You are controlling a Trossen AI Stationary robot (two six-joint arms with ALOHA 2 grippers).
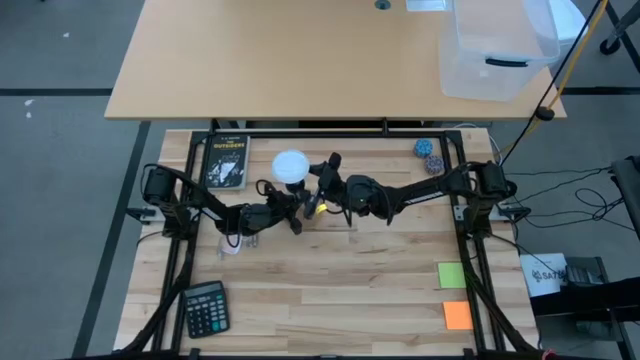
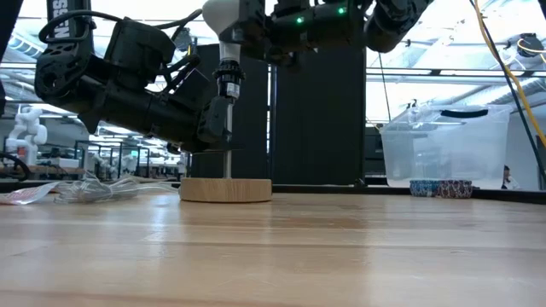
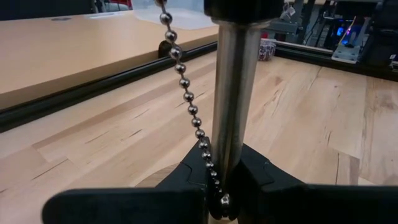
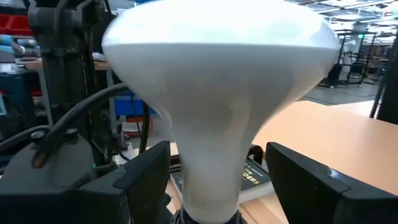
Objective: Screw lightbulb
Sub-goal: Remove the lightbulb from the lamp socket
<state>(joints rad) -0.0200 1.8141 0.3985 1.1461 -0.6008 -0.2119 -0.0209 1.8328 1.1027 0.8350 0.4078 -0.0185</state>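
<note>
gripping the lamp's metal post keeps the left gripper steadying it; the right gripper is part open around the lightbulb, risking cross-threading if tilted.

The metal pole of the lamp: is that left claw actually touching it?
Touching. The left wrist view shows the left gripper with both dark fingers pressed against the pole, no gap on either side.
</note>
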